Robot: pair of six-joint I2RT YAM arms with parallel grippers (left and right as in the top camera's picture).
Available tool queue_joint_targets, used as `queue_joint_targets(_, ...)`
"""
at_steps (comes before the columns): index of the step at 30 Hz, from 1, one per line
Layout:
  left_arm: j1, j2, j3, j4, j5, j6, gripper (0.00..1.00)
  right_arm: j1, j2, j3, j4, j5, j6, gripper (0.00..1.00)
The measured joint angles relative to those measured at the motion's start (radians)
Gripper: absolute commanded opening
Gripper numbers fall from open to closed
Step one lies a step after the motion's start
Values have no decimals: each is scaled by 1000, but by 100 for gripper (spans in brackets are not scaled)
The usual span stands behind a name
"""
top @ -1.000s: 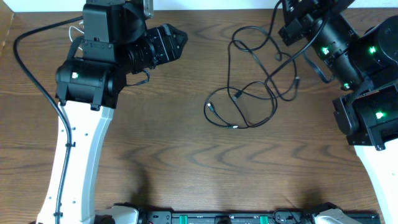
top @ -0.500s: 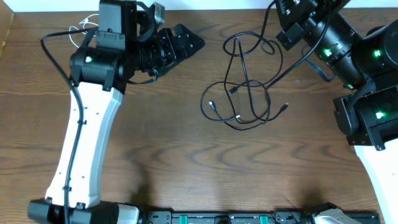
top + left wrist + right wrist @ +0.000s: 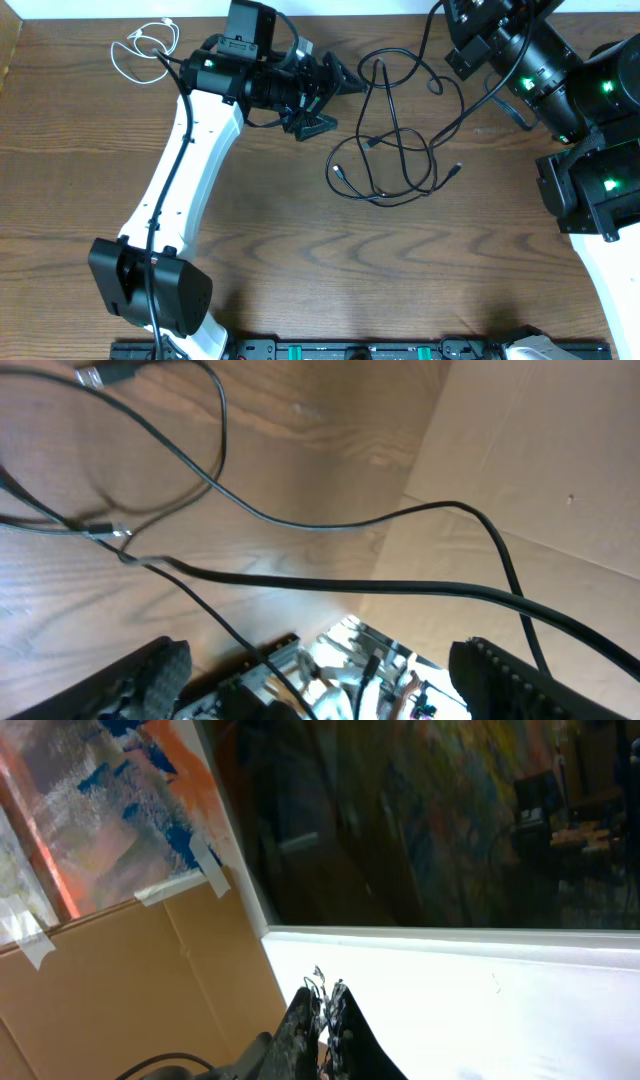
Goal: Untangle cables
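My left tool [image 3: 335,100] sits near the far edge of the table [image 3: 300,270], about midway along it. Its fingers are spread wide and grip nothing, just beside the left flank of the black cords [image 3: 395,150]. That tangle lies right of centre, its top loops close to the far edge and its lowest loop around mid-table. The white cord [image 3: 140,45] is coiled in the far left corner, well apart from the black ones. The near half of the table is bare wood, crossed only by the left arm [image 3: 190,170] rising from the near edge on the left and the right arm on the right.

The left wrist camera adds what overhead cannot: black strands cross between the spread fingers [image 3: 150,675], none clamped, with a cardboard panel [image 3: 540,480] behind. The right tool [image 3: 325,1010] is cut off overhead at the far right corner. Its own camera shows the fingers pressed together, pointing up off the table. I cannot tell whether a cord is pinched there.
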Motion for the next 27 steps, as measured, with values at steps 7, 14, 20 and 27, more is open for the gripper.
queue_joint_targets(7, 11, 0, 0, -36, -103, -18, 86, 0, 0, 0, 0, 0, 0, 1)
queue_joint_targets(14, 11, 0, 0, -78, -265, 353, 86, 0, 0, 0, -7, 0, -1, 1)
queue_joint_targets(20, -43, 0, 0, -191, -277, 805, 87, 0, 0, 0, -18, 0, -4, 1)
queue_joint_targets(27, -66, 0, -54, -129, -242, 1069, 87, 0, 0, 0, -19, 1, -5, 1)
